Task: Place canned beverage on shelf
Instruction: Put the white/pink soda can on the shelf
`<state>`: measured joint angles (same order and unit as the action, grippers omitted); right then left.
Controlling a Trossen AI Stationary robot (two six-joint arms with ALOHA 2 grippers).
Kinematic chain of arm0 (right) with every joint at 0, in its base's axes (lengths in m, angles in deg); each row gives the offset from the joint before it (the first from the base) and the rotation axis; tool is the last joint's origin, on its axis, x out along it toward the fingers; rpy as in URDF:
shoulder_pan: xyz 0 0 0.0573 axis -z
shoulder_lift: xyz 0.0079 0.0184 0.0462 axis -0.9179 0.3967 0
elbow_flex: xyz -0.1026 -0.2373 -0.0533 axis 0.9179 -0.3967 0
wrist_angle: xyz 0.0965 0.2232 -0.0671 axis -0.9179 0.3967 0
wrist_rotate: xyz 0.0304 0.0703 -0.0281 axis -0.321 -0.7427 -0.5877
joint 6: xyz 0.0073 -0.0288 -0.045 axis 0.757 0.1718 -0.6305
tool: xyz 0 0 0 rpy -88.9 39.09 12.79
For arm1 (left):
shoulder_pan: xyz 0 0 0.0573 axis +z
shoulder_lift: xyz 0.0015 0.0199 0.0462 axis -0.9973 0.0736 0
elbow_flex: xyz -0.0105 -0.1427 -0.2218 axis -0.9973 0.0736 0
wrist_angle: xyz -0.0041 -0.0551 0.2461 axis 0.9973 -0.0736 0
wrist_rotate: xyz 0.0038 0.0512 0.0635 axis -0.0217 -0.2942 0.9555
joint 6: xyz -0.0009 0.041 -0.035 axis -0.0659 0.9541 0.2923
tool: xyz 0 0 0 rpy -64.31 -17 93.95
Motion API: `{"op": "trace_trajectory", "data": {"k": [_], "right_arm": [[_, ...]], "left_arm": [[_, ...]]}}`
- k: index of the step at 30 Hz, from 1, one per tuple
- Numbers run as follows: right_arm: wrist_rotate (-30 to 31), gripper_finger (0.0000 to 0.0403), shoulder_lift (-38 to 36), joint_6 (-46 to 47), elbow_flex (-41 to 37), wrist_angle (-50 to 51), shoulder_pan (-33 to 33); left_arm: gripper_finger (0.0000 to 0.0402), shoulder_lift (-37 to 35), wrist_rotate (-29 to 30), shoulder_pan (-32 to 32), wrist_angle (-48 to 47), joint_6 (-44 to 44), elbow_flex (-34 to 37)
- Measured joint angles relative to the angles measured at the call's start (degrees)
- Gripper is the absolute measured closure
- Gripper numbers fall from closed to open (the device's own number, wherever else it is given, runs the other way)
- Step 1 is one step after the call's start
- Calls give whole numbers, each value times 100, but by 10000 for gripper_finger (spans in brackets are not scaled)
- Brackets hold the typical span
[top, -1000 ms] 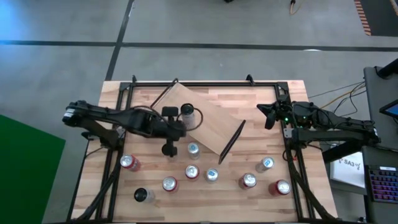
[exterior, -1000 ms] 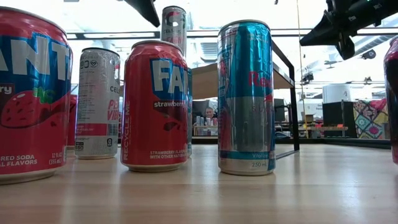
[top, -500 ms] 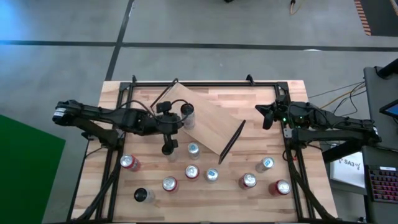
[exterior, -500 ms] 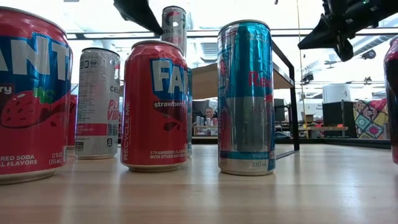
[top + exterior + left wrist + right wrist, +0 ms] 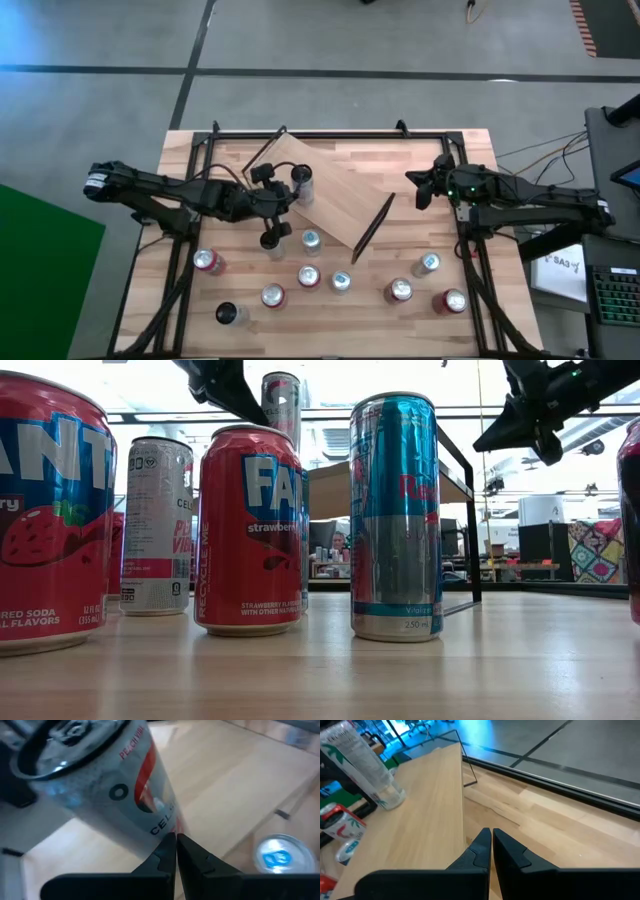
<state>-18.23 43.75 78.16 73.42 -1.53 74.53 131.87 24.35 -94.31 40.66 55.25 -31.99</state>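
The shelf [image 5: 340, 195] lies slantwise on the middle of the table, a light-wood plank with black end frames. A silver canned beverage [image 5: 300, 183] stands upright on its left part, and it also shows in the left wrist view [image 5: 100, 785] and in the right wrist view [image 5: 365, 765]. My left gripper [image 5: 176, 840] is shut, its tips right by the can's lower side, and it reaches in from the table's left [image 5: 283, 196]. My right gripper [image 5: 415, 195] hovers shut above the table, right of the shelf [image 5: 430, 805], with nothing in it. My left gripper's shut fingertips [image 5: 170, 842] point slantwise down at the can's side wall [image 5: 160, 827], low on the can. Whether they touch it I cannot tell. The can stands upright on the shelf board.
Several other cans stand along the table's near side: red ones [image 5: 207, 262] [image 5: 398, 291], blue ones [image 5: 310, 240] [image 5: 428, 263], a black one [image 5: 228, 314]. A black rail frame [image 5: 330, 133] runs along the table's far edge.
My left gripper has moved a little toward the table's far edge and rolled, staying shut. The silver can has stayed upright in the same spot on the shelf.
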Motion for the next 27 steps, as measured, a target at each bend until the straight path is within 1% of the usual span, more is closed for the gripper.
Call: {"op": "trace_trajectory", "data": {"k": [9, 14, 22, 27], "right_arm": [[34, 394, 59, 0, 0, -3, 0], [39, 394, 166, 0, 0, -7, 0], [39, 394, 221, 0, 0, -11, 0], [37, 394, 221, 0, 0, -11, 0]], "left_arm": [[401, 4, 43, 94, 179, 107, 11], [401, 4, 327, 165, 103, 139, 11], [401, 7, 345, 369, 103, 166, 11], [401, -16, 343, 377, 39, 194, 11]]}}
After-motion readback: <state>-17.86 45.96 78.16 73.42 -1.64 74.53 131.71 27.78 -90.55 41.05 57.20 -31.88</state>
